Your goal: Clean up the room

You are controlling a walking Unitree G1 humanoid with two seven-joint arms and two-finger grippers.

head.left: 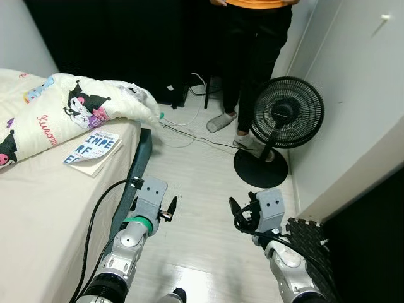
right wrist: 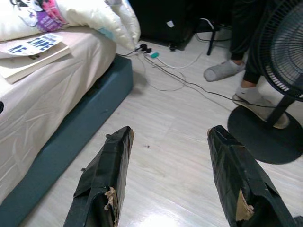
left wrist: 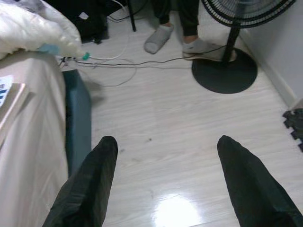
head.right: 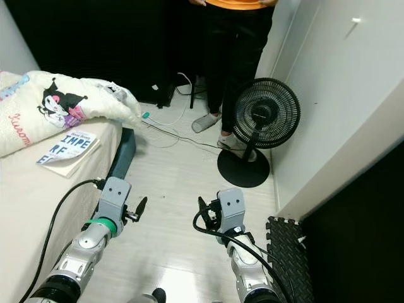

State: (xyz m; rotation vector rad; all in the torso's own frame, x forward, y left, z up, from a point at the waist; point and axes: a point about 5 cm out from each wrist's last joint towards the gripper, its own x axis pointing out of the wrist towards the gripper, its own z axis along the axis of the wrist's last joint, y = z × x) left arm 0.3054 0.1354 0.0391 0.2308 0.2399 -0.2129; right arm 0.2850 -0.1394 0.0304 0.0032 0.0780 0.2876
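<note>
on the bed [head.left: 44,208], a book [head.left: 93,150]

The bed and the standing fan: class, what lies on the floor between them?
Between the bed and the fan, the left eye view shows pale floor crossed by thin cables; a person's slippered feet stand beside the fan's base.

Even, bright indoor light fills the room, and all four pictures are sharp, without motion blur. The pale floor [head.left: 202,189] carries a white glare patch near the robot. The far wall is nearly black, detail lost. The fan [head.left: 287,113] casts only a faint shadow. Straight edges bow slightly toward the corners.
</note>
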